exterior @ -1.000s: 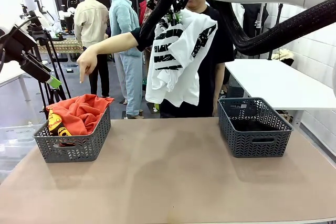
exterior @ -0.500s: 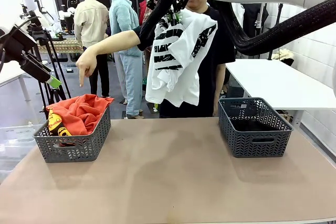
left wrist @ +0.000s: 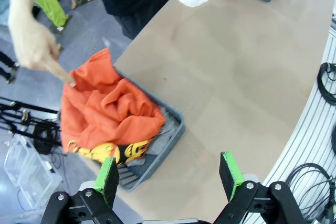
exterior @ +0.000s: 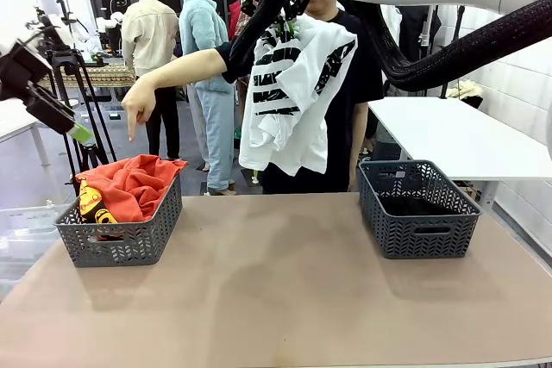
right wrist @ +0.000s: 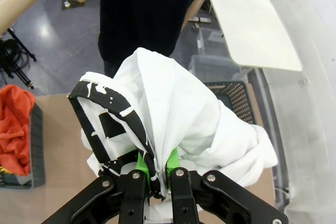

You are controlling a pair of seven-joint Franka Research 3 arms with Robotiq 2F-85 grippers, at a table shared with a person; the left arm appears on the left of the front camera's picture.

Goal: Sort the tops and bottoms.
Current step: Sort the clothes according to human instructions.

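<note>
A white top with black print (exterior: 293,92) hangs high above the table's far edge. My right gripper (right wrist: 156,169) is shut on its bunched fabric (right wrist: 173,114). An orange top with a yellow graphic (exterior: 129,185) lies heaped in the left grey basket (exterior: 121,239); the same top (left wrist: 113,114) lies below my left gripper (left wrist: 169,179). That gripper is open and holds nothing. It hovers up at the left (exterior: 52,101), outside the basket. The person's hand (exterior: 138,108) points down at the orange top. A black garment, likely the bottoms, lies in the right grey basket.
A second grey basket (exterior: 418,213) stands at the table's right, its inside dark. The person in a black shirt stands behind the hanging top. The brown tabletop (exterior: 276,290) stretches between the baskets. A white table (exterior: 457,135) stands at the far right.
My left gripper has drifted a little left. The person's pointing hand has shifted slightly left. The right gripper and the white top have stayed put.
</note>
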